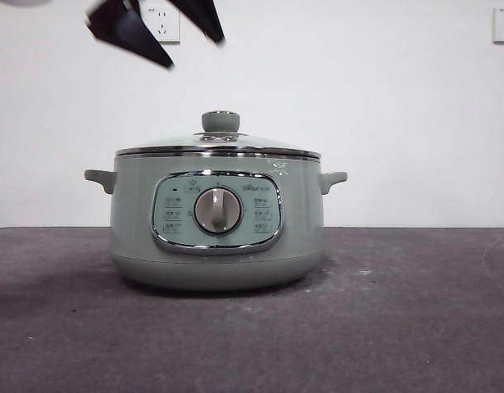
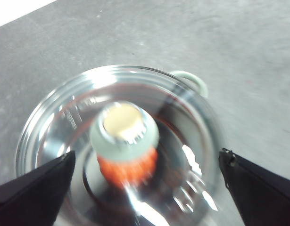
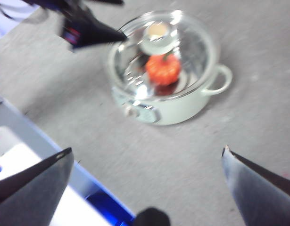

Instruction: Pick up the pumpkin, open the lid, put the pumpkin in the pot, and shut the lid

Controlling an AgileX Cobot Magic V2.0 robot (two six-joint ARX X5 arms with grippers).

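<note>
The sage-green pot (image 1: 217,237) stands on the dark table with its glass lid (image 1: 219,146) seated on the rim, knob (image 1: 220,121) on top. The orange pumpkin (image 3: 162,69) lies inside the pot, seen through the glass; it also shows under the knob in the left wrist view (image 2: 127,170). My left gripper (image 2: 145,183) is open and empty above the lid; its jaws show at the top left of the front view (image 1: 157,33) and in the right wrist view (image 3: 90,29). My right gripper (image 3: 147,162) is open and empty, high and well away from the pot.
Wall sockets (image 1: 165,24) sit on the white wall behind. In the right wrist view a white and blue table edge (image 3: 45,160) runs beside the grey table surface (image 3: 192,155).
</note>
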